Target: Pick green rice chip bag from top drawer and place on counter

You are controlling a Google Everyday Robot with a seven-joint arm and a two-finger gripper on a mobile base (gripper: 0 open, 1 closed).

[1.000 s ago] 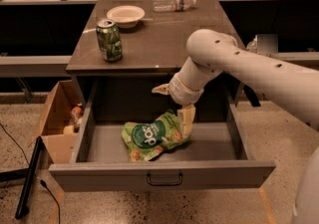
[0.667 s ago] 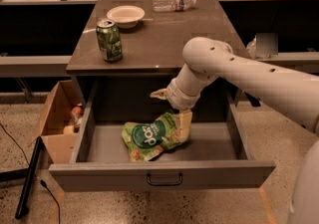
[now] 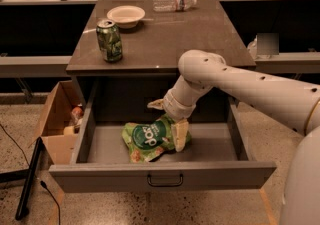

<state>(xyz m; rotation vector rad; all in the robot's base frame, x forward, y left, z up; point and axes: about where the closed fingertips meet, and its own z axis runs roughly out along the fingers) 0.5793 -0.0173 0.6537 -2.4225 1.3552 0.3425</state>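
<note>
The green rice chip bag (image 3: pixel 148 140) lies crumpled on the floor of the open top drawer (image 3: pixel 162 173), a little left of its middle. My gripper (image 3: pixel 168 120) reaches down into the drawer from the right and is open. One finger (image 3: pixel 180 134) rests against the bag's right end and the other (image 3: pixel 155 104) sits behind the bag, towards the drawer's back. The bag lies on the drawer floor. The counter (image 3: pixel 165 34) is the dark grey-brown cabinet top above the drawer.
On the counter stand a green soda can (image 3: pixel 109 40) at the front left, a white bowl (image 3: pixel 126 16) behind it and a clear plastic bottle (image 3: pixel 173 2) lying at the back. A cardboard box (image 3: pixel 59 124) with items sits on the floor left of the drawer.
My arm has swung a little left and the gripper has dropped lower onto the bag's right end. The bag has stayed on the drawer floor.
</note>
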